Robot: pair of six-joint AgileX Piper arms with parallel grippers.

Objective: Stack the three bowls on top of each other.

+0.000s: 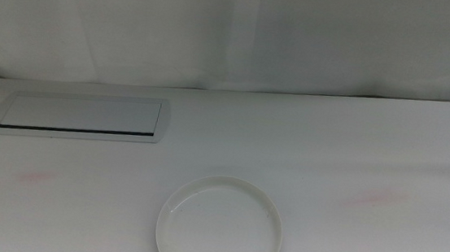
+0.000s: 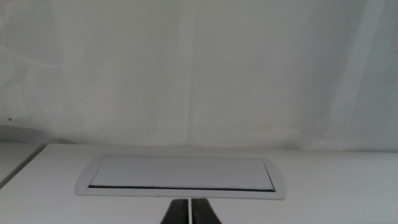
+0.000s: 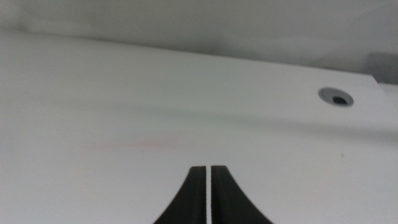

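Middle view, near edge: one cream-white bowl (image 1: 220,224) sits at about 6 o'clock on the table (image 1: 330,143), upright and empty, its near rim cut by the frame edge. It looks like a single bowl, but whether others sit nested under it cannot be told from this angle. No grey or mint bowl shows in any view.

Neither arm appears in the middle view; both wait off-frame. Left gripper (image 2: 188,211): jaws pressed nearly together with only a thin sliver between, holding nothing, aimed at the panel. Right gripper (image 3: 208,194): same, jaws all but touching, empty, over bare table.

Further out, at 10 o'clock from the bowl: flat white panel (image 1: 80,117) with a dark slot along its near edge. At 2 o'clock, by the table's right edge: small round grey hole (image 3: 336,96). Faint pink smudges on the table either side of the bowl.

Risks, as judged:
- Bowl rim is low and the plastic slick; a shallow pinch could slip or tip it.
- Bowl lies close to the near edge; a push could slide it off.
- White on white: rim is hard to pick out.
- Two bowls unseen, so stack state is unconfirmed.
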